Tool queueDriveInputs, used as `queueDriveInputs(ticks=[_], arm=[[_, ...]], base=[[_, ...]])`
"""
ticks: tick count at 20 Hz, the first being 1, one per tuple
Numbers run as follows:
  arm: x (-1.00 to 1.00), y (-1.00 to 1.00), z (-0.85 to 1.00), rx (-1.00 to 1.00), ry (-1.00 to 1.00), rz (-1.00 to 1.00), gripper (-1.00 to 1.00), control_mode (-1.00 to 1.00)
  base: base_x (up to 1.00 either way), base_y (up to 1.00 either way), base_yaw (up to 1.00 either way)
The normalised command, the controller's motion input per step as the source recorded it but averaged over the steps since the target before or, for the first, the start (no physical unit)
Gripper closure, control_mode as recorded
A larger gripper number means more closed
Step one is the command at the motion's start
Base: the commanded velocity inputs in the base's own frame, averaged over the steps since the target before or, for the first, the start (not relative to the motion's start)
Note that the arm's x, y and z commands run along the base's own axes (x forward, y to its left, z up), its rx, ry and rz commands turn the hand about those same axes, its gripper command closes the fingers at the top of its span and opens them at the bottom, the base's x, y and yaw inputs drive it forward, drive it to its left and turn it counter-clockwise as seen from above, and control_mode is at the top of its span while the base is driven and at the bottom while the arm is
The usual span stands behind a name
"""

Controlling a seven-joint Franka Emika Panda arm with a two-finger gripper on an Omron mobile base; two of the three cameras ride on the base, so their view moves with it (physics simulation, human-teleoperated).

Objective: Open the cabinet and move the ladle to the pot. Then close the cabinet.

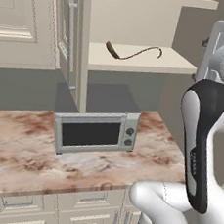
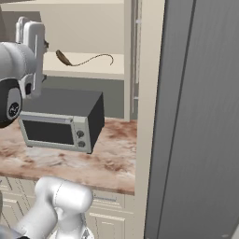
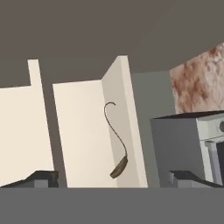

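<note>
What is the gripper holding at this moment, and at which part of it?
Nothing is held. In the hand view the gripper is open with nothing between its fingertips, and the ladle lies apart from it on the lower shelf of the open cabinet.

The cream cabinet (image 1: 139,63) above the toaster oven (image 1: 96,132) stands open, its door (image 1: 73,40) swung out to the left. The thin brown ladle (image 1: 133,52) lies flat on the lower shelf, dark bowl toward the door, curved handle trailing away.

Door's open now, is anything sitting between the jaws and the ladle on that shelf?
Nothing visible. The ladle lies alone on the open cabinet shelf, and the gripper, jaws wide, looks straight at it with only open air between.
</note>
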Motion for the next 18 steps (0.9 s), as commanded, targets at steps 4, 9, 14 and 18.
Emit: queueDriveInputs(ticks=[4,9,14,18], arm=[[0.34,-0.16,-0.17,-0.07,0.0,0.0,-1.0,-1.0],[0.27,-0.12,-0.19,-0.1,0.0,0.0,-1.0,-1.0],[0.18,-0.1,-0.23,-0.09,0.0,0.0,-1.0,-1.0],[0.16,-0.16,-0.08,-0.02,0.0,0.0,-1.0,-1.0]], base=[[0.0,0.0,0.0],[0.0,0.0,0.0],[0.0,0.0,0.0],[0.0,0.0,0.0]])
